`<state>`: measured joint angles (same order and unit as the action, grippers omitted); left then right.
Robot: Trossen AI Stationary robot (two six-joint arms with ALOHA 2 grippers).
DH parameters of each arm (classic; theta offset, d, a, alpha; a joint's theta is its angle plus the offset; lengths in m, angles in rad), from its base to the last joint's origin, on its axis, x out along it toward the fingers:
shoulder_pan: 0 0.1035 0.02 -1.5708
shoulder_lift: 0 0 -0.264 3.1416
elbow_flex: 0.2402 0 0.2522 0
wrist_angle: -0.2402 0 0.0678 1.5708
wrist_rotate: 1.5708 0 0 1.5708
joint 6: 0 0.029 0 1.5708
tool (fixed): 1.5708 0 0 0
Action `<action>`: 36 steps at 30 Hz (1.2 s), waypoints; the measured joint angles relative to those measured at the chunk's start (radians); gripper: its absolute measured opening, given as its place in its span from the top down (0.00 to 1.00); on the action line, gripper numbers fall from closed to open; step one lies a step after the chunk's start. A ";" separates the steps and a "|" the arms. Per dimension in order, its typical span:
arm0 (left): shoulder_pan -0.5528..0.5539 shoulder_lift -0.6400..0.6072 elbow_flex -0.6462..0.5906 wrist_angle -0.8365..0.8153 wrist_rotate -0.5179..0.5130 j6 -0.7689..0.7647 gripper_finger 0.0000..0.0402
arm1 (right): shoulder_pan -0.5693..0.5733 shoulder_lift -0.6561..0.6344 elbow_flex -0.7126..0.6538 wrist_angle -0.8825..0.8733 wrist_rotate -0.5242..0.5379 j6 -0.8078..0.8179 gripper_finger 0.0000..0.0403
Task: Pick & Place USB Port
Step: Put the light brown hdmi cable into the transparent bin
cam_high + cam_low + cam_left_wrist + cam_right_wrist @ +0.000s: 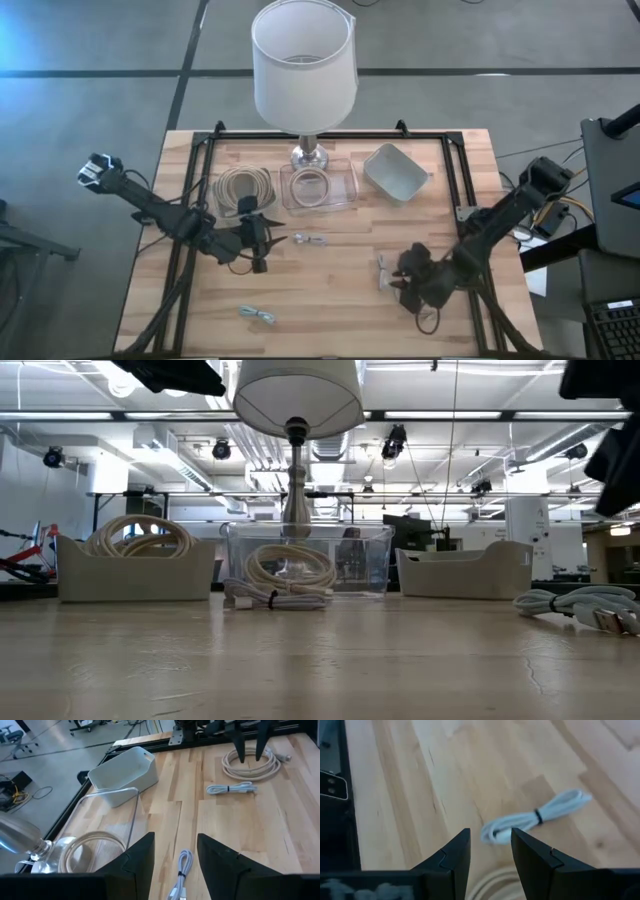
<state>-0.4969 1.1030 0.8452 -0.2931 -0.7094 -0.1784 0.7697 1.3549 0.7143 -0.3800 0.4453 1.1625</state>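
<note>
Both arms were held well above the table (180,170), and this looked like the approach step, nothing lifted yet. The left end effector (268,240) hovered mid-table with its fingers parted and nothing between them; just ahead of it lay a small bundled cable (311,239), seen right past its fingers (141,862) in the left wrist view. The right end effector (405,285) was near the front right, also spread open and empty, with another cable (384,270) beside it, and its own wrist view showed a tied white cable (535,819) just beyond the fingertips. A third cable (258,315) lay loose near the front edge. Behind stood the lamp (303,70), a bin (243,187) holding coiled cord, a clear tray (345,190) with one coil, and an empty grey bin (395,172). Judging by that, the next move called for easing forward to straddle a cable's middle, closing, then carrying it to a bin. Which bin was meant could not be told.
</note>
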 joint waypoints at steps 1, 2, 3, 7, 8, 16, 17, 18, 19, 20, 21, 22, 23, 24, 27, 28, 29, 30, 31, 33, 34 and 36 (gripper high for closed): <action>0.000 0.000 0.000 0.001 0.000 0.000 0.62 | 0.009 0.005 0.000 -0.005 0.000 0.031 0.67; 0.000 0.000 0.000 0.001 0.000 0.000 0.62 | 0.015 0.010 0.000 -0.010 0.000 0.065 0.67; 0.000 0.000 0.000 0.000 0.000 0.000 0.62 | 0.024 0.014 0.000 -0.014 0.000 0.099 0.67; 0.000 0.000 0.000 0.000 0.000 -0.013 0.62 | 0.054 0.033 0.000 -0.022 -0.001 0.228 0.67; 0.000 0.000 0.000 0.001 0.000 -0.015 0.62 | 0.062 0.037 0.000 -0.030 -0.006 0.262 0.67; 0.000 0.000 0.000 0.000 0.001 -0.018 0.62 | 0.110 0.076 0.000 -0.104 -0.098 0.587 0.68; 0.000 0.000 0.000 0.001 0.001 -0.018 0.62 | 0.110 0.079 0.000 -0.114 -0.105 0.613 0.68; 0.000 0.000 0.000 0.001 0.001 -0.018 0.62 | 0.110 0.082 0.000 -0.122 -0.112 0.630 0.68; 0.000 0.000 0.000 0.000 0.001 -0.019 0.62 | 0.110 0.084 0.000 -0.128 -0.115 0.642 0.68; 0.000 0.000 0.000 0.001 0.001 -0.019 0.62 | 0.109 0.087 0.000 -0.131 -0.115 0.651 0.69; 0.000 0.000 0.000 0.001 0.001 -0.020 0.62 | 0.109 0.088 0.000 -0.133 -0.115 0.660 0.69; 0.000 0.000 0.000 0.001 0.001 -0.020 0.62 | 0.109 0.090 0.000 -0.133 -0.114 0.667 0.69; 0.000 0.000 0.000 0.000 0.001 -0.020 0.62 | 0.109 0.093 0.000 -0.132 -0.111 0.670 0.69; 0.000 0.000 0.000 0.001 0.001 -0.020 0.62 | 0.108 0.096 0.000 -0.130 -0.108 0.671 0.69; 0.000 0.000 0.000 0.001 0.001 -0.020 0.62 | 0.107 0.121 0.000 -0.123 -0.106 0.678 0.68; 0.000 0.000 0.000 0.001 0.001 -0.020 0.62 | 0.106 0.133 0.000 -0.111 -0.106 0.687 0.68; 0.000 0.000 0.000 0.000 0.001 -0.020 0.62 | 0.106 0.142 0.000 -0.097 -0.108 0.693 0.68; 0.000 0.000 0.000 0.001 0.001 -0.020 0.62 | 0.106 0.149 0.000 -0.082 -0.113 0.693 0.68; 0.000 0.000 0.000 0.001 0.001 -0.020 0.62 | 0.106 0.155 0.000 -0.064 -0.114 0.688 0.68; 0.000 0.000 0.000 0.000 0.001 -0.020 0.62 | 0.106 0.162 0.000 -0.029 -0.113 0.670 0.68; 0.000 0.000 0.000 0.001 0.001 -0.020 0.62 | 0.106 0.165 0.000 -0.020 -0.113 0.662 0.69; 0.000 0.000 0.000 0.001 0.001 -0.020 0.62 | 0.107 0.169 0.000 -0.009 -0.113 0.661 0.69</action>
<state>-0.4965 1.1027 0.8452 -0.2924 -0.7082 -0.1986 0.8764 1.5234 0.7139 -0.3894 0.3323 1.8240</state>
